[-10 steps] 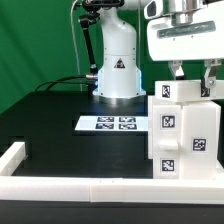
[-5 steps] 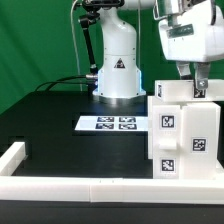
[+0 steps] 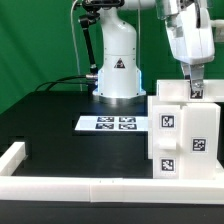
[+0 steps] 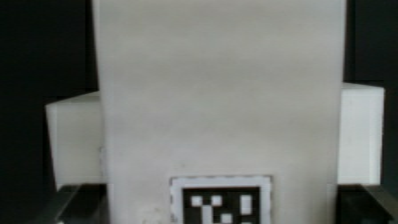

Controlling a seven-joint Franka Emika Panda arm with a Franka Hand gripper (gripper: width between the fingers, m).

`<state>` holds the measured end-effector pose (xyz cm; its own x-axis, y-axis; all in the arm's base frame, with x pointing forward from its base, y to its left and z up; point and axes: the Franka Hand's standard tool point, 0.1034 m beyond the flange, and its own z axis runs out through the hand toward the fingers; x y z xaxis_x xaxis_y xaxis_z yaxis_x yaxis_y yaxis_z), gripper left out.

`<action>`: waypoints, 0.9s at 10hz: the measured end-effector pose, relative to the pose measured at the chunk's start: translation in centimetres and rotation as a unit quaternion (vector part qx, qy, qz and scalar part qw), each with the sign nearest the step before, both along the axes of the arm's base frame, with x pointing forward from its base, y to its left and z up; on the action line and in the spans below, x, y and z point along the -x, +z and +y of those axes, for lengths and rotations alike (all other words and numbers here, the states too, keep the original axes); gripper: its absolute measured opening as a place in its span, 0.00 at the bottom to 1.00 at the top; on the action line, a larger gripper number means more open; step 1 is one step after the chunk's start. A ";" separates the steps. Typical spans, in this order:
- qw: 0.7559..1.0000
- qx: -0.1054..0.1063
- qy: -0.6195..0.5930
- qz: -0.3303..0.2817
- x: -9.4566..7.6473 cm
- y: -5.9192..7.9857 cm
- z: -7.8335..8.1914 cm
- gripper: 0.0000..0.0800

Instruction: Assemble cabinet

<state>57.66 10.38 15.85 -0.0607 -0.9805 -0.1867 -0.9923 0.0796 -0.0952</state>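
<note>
The cabinet (image 3: 182,135) is seen standing upright on the bench (image 3: 60,135) at the exterior view's right, already built into a tagged box, while the hand (image 3: 196,90) is lowered at its top, gripping the tagged top piece, so further fitting is judged left.
</note>
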 end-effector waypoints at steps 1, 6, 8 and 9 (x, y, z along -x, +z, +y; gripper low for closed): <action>1.000 0.001 0.011 -0.002 0.0 0.0 0.0 0.69; 0.996 -0.007 0.080 -0.029 -0.4 2.6 0.3 1.00; 0.994 -0.007 0.104 -0.036 -0.4 2.7 0.3 1.00; 0.990 -0.003 0.137 -0.040 -0.3 2.6 0.4 1.00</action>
